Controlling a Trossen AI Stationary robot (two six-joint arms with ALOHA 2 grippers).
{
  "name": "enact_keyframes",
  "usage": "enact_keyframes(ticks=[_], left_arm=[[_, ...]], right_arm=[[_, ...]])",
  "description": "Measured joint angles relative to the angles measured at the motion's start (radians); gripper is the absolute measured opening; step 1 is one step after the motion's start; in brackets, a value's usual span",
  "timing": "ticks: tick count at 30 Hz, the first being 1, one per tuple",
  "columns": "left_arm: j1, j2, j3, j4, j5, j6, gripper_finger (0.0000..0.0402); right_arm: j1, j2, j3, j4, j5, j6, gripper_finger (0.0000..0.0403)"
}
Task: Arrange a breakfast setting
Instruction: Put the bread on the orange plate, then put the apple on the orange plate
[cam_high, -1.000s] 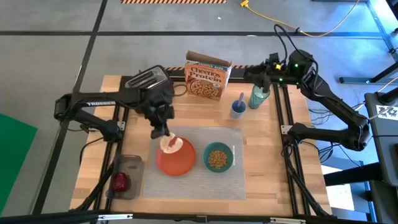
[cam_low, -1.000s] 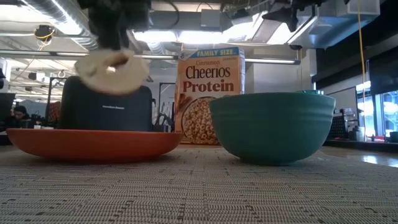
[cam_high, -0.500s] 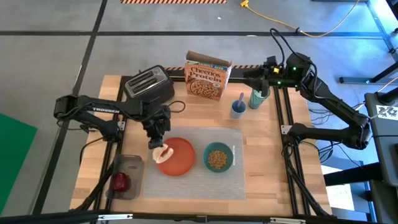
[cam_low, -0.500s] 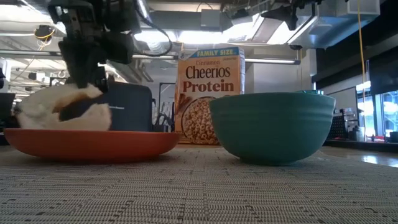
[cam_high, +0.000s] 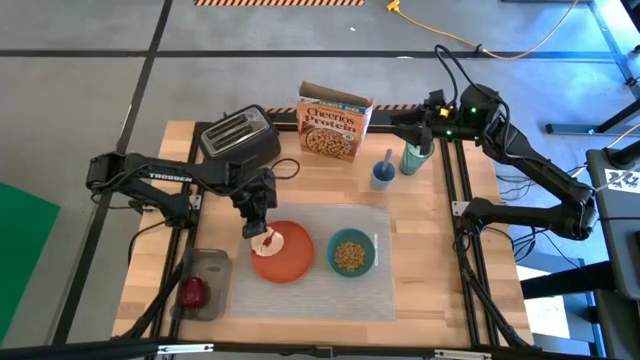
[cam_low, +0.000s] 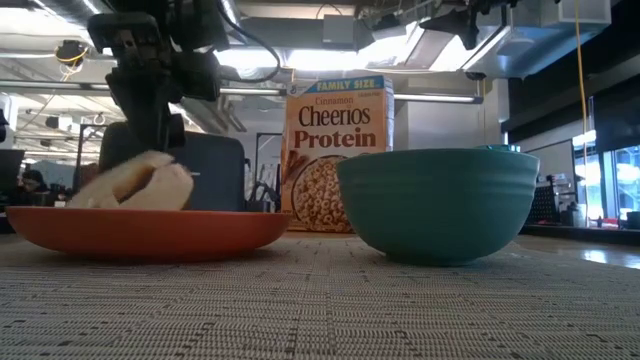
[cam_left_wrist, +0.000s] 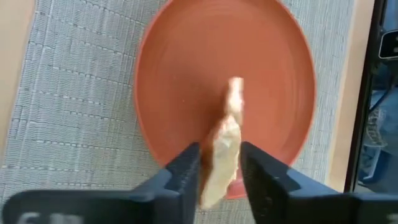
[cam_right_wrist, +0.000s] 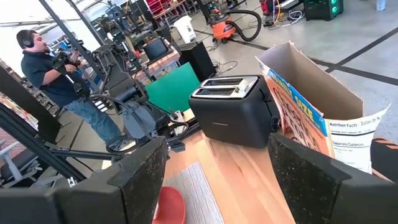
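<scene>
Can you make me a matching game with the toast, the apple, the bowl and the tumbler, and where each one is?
Things:
1. toast
2. apple
3. bowl
4. tumbler

Places:
A. at the back of the table, by the right claw
B. on the placemat, right of the plate
C. on the plate, between the left claw's fingers
D. in a clear tray at the table's front left

Pairs: 1-C, 2-D, 3-B, 4-A
</scene>
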Motion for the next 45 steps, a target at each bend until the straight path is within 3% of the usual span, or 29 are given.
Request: enact_keyframes(ticks=[5, 8, 15, 19, 24, 28, 37, 45], left_arm=[[0.0, 0.0, 0.016, -0.043, -0.011, -0.028, 0.0167], [0.0, 0.0, 0.053, -0.111, -0.074, -0.032, 0.0188], [-0.012, 0.0, 0.28, -0.346, -0.14, -0.093, 0.0194], [-0.107, -0.001, 0.398, -0.548, -0.189, -0.211, 0.0189], [-0.305, -0.001, 0.416, -0.659, -0.18, -0.509, 0.0189], [-0.458, 0.0, 0.408, -0.662, -0.158, -0.868, 0.0193], [-0.721, 0.003, 0.407, -0.697, -0.08, -1.598, 0.0251], [-0.834, 0.004, 0.291, -0.598, -0.083, -1.847, 0.0313]], right_arm=[[0.0, 0.0, 0.0, 0.001, 0.0, -0.007, 0.0273], [0.0, 0.0, 0.0, 0.0, -0.006, -0.015, 0.0273], [0.0, 0.0, 0.001, -0.099, 0.014, -0.051, 0.0273], [0.0, 0.0, 0.001, -0.176, 0.034, -0.066, 0.0273], [0.0, -0.021, 0.001, -0.256, 0.034, -0.099, 0.0273], [0.0, -0.05, 0.001, -0.285, 0.034, -0.128, 0.0273], [0.0, -0.067, 0.001, -0.28, 0.034, -0.208, 0.0273], [0.0, -0.068, 0.001, -0.31, 0.035, -0.208, 0.0273]])
